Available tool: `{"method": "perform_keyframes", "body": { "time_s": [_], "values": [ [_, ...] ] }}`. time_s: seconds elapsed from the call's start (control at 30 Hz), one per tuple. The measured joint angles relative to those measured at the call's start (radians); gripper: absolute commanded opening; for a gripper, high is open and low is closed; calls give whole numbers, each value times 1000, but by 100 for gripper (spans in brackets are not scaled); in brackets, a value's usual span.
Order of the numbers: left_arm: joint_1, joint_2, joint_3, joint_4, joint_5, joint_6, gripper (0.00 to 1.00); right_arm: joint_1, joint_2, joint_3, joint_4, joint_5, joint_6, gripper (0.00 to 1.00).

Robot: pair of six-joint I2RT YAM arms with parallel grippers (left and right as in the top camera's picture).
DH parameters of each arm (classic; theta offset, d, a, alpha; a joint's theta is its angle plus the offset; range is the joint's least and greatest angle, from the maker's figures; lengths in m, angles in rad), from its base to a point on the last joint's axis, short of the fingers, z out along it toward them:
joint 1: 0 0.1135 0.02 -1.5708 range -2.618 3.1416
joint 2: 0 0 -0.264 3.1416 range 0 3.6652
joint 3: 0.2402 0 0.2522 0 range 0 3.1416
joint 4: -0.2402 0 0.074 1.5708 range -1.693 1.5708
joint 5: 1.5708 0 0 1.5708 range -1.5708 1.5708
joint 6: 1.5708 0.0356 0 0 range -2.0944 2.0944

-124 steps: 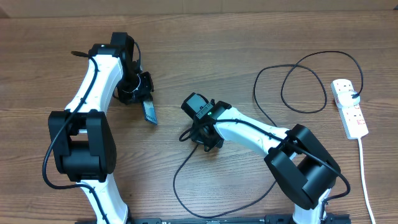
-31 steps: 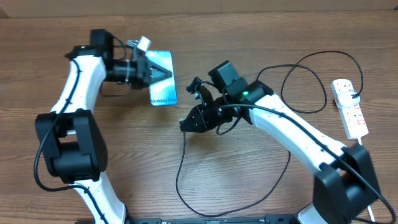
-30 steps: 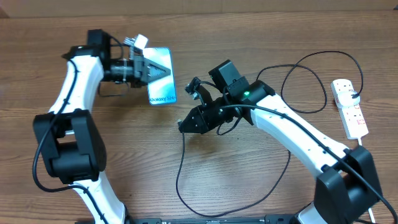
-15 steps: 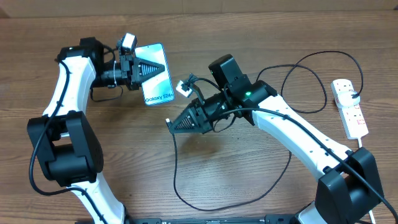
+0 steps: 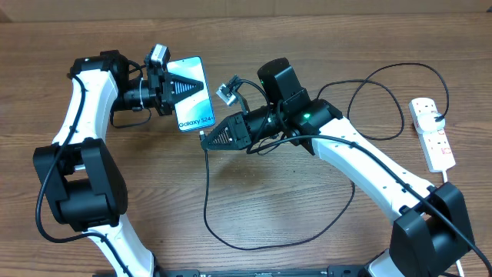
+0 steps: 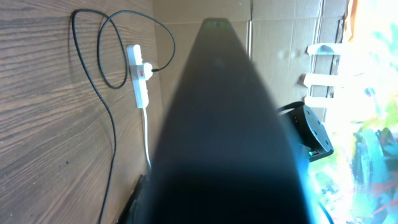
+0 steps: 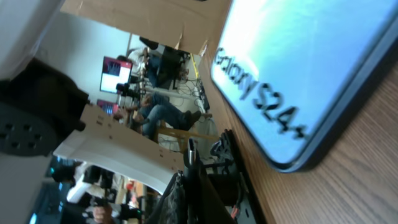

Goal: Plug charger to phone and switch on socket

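Phone gripped by left hand; right hand pinches charger beside it; socket well apart.

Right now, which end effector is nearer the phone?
Left. The left end effector is shut on the phone; the right end effector, gripping the charger, sits just short of the phone's Galaxy-labelled end.

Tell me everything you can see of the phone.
The phone is a slim rectangle with a dark rim, rounded corners and a glossy light-blue screen printed "Galaxy S24+" near one end. The left hand is shut on it, one finger across the screen, holding it screen-up with the lettered end toward the right hand, which grips the charger close by. Whether the plug touches it cannot be told.
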Motion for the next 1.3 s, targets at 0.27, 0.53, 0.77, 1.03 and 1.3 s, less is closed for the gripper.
{"method": "perform_keyframes", "body": {
  "time_s": [0.27, 0.53, 0.77, 1.03, 1.3],
  "values": [
    [0, 0, 0, 0, 1, -58, 4, 0, 0, 0, 10, 20, 48, 4],
    [0, 0, 0, 1, 4, -110, 4, 0, 0, 0, 43, 32, 108, 4],
    [0, 0, 0, 0, 5, -144, 4, 0, 0, 0, 42, 36, 127, 4],
    [0, 0, 0, 4, 5, -155, 4, 0, 0, 0, 43, 58, 143, 4],
    [0, 0, 0, 20, 5, -155, 4, 0, 0, 0, 43, 74, 165, 4]
  ]
}}
